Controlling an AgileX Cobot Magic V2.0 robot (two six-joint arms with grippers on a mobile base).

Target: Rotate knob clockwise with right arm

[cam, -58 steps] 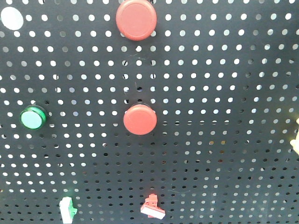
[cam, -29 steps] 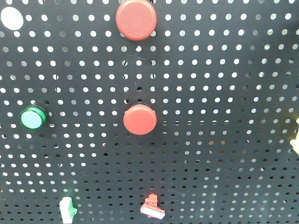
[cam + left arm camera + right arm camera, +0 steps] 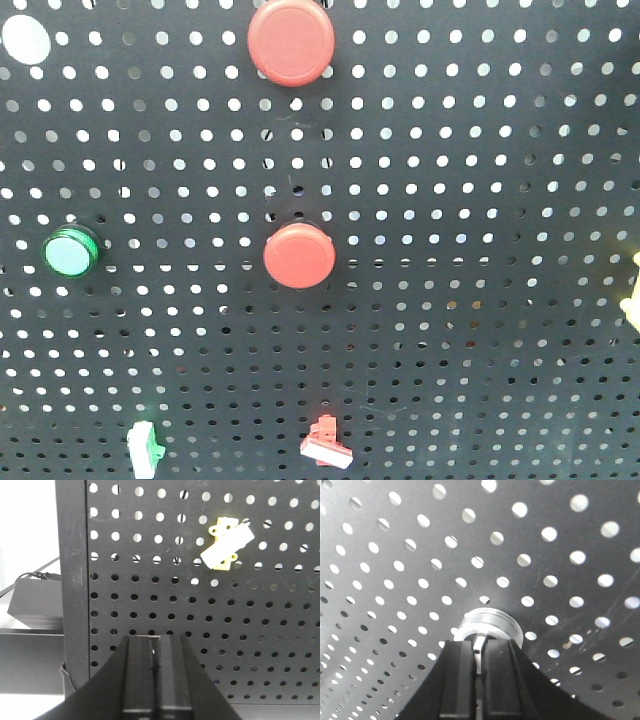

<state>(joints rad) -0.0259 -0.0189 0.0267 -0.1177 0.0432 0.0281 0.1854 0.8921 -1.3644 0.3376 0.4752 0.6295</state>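
The right gripper (image 3: 478, 645) is pressed up close to the black pegboard (image 3: 420, 555). Its jaws are drawn nearly together around the thin pale tab that sticks out of the silver knob (image 3: 492, 622). From this close and low an angle the pinch looks firm, though the contact itself is partly hidden by the jaws. The knob sits flush against the board, right at the jaw tips, with its round metal collar showing above them.

The left gripper (image 3: 156, 642) points at the lower edge of the same board near its left border. Its jaws are closed flat against each other with nothing between them. Up and to the right of it, a yellow bracket (image 3: 226, 543) is fixed to the board at a tilt, and a black box (image 3: 35, 605) sits beyond the panel's edge.

The front view shows an upper red button (image 3: 291, 41), a lower red button (image 3: 299, 256), a green button (image 3: 70, 252) and a red clip (image 3: 326, 445).
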